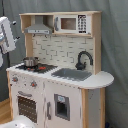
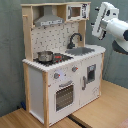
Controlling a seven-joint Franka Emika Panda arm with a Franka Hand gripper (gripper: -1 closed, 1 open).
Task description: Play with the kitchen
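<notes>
Looking at both exterior views, we are seeing the kitchen [image 1: 57, 70] [image 2: 62, 65] standing upright in the middle of each picture, in front of a grey curtain [image 1: 114, 45] [image 2: 10, 55]. In the second exterior view it is standing on a wooden floor [image 2: 107, 107].

On the hob [image 1: 37, 66] [image 2: 55, 58] a small metal pot [image 1: 30, 61] [image 2: 45, 56] is sitting. Beside the hob the grey sink [image 1: 71, 74] [image 2: 81, 50] is lying in the top, and the black tap [image 1: 82, 59] [image 2: 74, 39] is curving over it from behind. The dotted backboard [image 1: 57, 50] [image 2: 55, 36] is rising behind them. Above, the hood [image 1: 38, 29] [image 2: 48, 20] is hanging over the hob, and a toy microwave [image 1: 72, 23] [image 2: 77, 11] is sitting next to it on the upper shelf. Below the hob we are seeing the knobs [image 1: 33, 84] [image 2: 56, 76] and the oven door [image 1: 27, 106] [image 2: 65, 96].

The white arm [image 1: 6, 37] [image 2: 112, 25] is staying apart from the kitchen: at the first exterior view's left edge, and at the second exterior view's upper right, beside the microwave shelf but not touching it. The hand is wide open.
</notes>
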